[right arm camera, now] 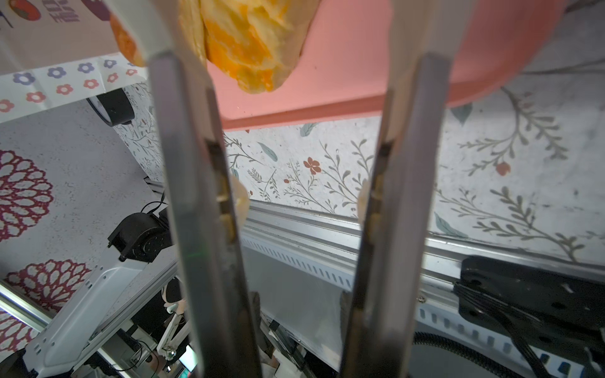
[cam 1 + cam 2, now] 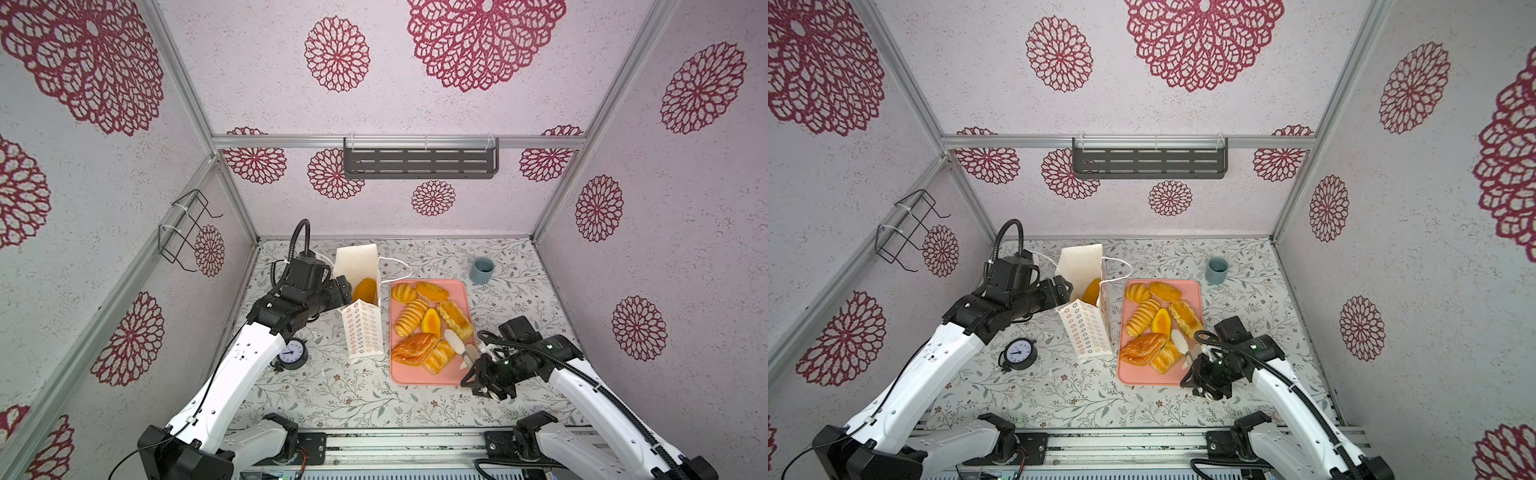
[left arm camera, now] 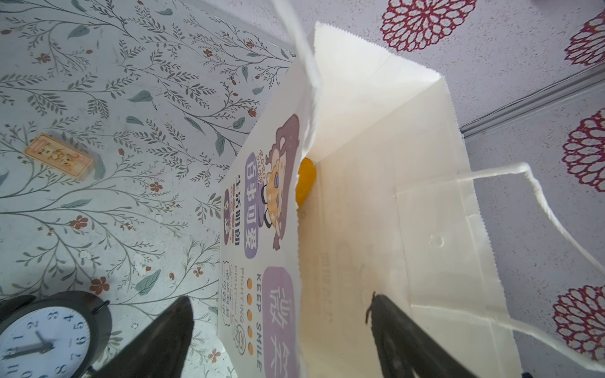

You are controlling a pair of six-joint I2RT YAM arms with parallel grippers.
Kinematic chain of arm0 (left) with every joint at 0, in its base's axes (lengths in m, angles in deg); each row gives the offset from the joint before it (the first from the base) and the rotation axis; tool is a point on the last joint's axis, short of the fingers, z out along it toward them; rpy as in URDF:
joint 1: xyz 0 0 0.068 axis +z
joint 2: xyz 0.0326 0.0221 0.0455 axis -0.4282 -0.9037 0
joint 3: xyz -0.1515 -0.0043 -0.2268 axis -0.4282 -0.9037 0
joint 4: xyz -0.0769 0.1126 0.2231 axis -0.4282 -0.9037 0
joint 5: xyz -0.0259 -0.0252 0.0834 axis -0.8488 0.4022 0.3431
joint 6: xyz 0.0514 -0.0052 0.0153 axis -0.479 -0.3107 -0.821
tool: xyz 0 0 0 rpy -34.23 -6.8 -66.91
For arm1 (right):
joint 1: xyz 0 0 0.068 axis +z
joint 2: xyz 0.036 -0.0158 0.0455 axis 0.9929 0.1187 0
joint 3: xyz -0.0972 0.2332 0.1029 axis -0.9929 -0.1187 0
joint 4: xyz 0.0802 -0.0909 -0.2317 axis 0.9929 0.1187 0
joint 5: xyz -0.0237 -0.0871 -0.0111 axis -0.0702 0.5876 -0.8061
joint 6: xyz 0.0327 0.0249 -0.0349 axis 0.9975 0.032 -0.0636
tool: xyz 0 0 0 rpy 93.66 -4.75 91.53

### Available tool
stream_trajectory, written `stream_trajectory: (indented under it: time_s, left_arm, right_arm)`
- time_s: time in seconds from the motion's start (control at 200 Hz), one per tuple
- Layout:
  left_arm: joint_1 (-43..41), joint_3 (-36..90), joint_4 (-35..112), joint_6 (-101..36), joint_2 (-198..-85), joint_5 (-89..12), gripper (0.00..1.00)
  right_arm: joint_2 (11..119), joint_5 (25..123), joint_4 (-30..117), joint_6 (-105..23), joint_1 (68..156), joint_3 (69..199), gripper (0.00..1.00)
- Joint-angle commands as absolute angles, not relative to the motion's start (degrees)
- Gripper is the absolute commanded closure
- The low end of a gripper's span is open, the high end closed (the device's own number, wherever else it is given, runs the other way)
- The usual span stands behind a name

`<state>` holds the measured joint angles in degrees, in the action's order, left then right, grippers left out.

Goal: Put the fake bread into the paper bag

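Note:
The white paper bag (image 2: pixel 363 332) stands open left of the pink tray (image 2: pixel 428 376), and one orange-brown fake bread (image 2: pixel 365 289) shows inside it. My left gripper (image 3: pixel 280 297) is open at the bag's mouth. One dark finger is outside the printed wide wall and the other is inside. Several more breads lie on the tray, among them a ridged roll (image 2: pixel 410 316), a long glazed loaf (image 2: pixel 456 319) and two flaky pastries (image 2: pixel 414 349). My right gripper (image 2: pixel 468 387) hovers open over the tray's near right corner. The end of a flaky pastry (image 1: pixel 248 42) lies beyond its white fingers, unclamped.
A black alarm clock (image 2: pixel 293 353) stands on the table left of the bag, under my left arm. Behind the tray at the back right is a grey-blue cup (image 2: pixel 481 270). A wire rack (image 2: pixel 187 228) hangs on the left wall and a dark shelf (image 2: pixel 419 162) on the back wall.

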<state>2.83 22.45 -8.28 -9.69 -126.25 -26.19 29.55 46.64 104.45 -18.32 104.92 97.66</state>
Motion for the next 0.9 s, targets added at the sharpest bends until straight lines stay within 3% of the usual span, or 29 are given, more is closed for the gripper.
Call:
stream_trajectory:
  time_s: [0.0, 0.62, 0.896]
  left_arm:
    - [2.5, 21.8, -6.9, -9.8, -124.8, -26.1, 0.12]
    - [2.4, 19.6, -6.0, -9.3, -123.4, -26.6, 0.12]
    - [2.5, 19.0, -5.3, -9.0, -123.5, -26.8, 0.12]
  right_arm:
    - [29.8, 43.2, 104.2, -18.0, 104.6, 98.1, 0.57]
    - [35.6, 41.4, 95.9, -15.9, 104.6, 95.2, 0.64]
    - [36.4, 42.2, 93.1, -15.4, 104.7, 95.0, 0.74]
